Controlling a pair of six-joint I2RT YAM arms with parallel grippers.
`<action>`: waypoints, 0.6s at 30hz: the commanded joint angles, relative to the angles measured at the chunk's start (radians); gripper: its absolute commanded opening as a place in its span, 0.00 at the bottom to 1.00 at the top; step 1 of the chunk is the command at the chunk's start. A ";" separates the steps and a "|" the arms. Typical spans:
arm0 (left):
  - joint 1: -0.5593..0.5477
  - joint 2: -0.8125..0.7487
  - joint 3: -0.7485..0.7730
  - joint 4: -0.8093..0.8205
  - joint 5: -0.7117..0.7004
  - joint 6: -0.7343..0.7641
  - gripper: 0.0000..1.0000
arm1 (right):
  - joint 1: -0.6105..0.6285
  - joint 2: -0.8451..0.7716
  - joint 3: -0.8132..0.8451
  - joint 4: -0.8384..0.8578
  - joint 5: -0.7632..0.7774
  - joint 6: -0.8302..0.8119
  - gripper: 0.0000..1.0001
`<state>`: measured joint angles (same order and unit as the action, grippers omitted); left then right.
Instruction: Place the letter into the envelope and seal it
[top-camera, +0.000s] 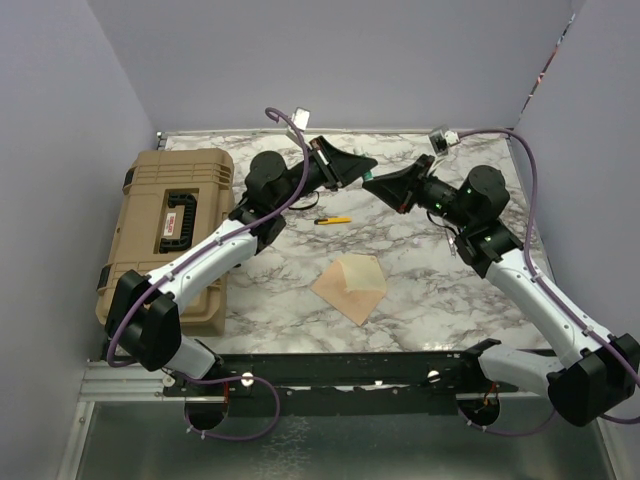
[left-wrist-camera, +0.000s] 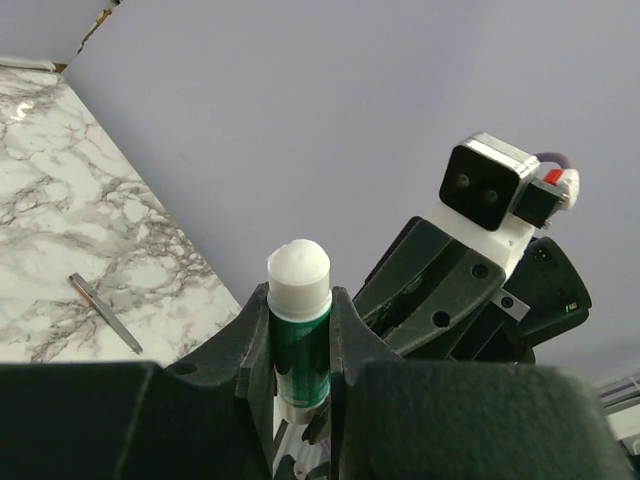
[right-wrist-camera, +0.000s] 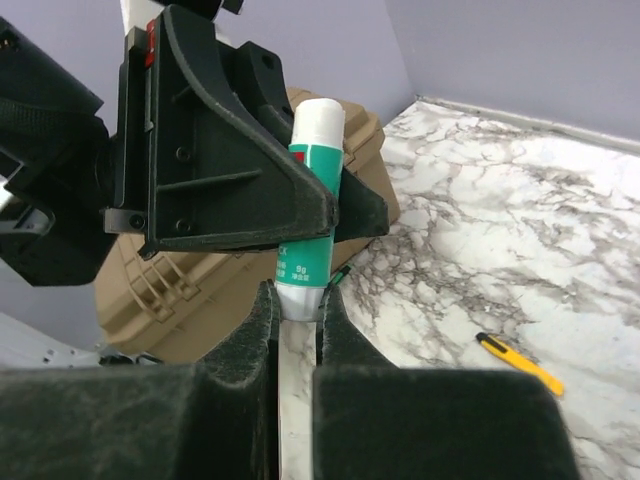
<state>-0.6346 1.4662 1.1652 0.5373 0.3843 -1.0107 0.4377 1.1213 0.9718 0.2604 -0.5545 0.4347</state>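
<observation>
Clamping glue stick (right-wrist-camera: 316, 150) (marked 9g): left claw (left-wrist-camera: 300, 335), right claw (right-wrist-camera: 297, 300).

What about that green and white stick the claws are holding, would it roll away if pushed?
The glue stick looks like a smooth round plastic tube, so laid on the marble table it would probably roll when nudged. Stood on end it looks tall and narrow, so likely tips easily. It fits inside the left claw, so probably light.
</observation>
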 joint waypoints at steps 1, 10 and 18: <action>-0.006 -0.033 0.005 0.027 0.005 0.046 0.00 | 0.010 0.003 0.026 0.032 -0.009 0.156 0.00; -0.004 -0.106 -0.066 0.209 0.037 0.101 0.00 | 0.006 -0.005 0.050 0.172 -0.063 0.679 0.00; -0.007 -0.129 -0.103 0.513 0.158 -0.007 0.00 | 0.007 -0.017 -0.061 0.582 -0.038 1.191 0.00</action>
<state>-0.6399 1.3491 1.0889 0.8551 0.4347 -1.0138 0.4522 1.1183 0.9436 0.5835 -0.6308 1.2564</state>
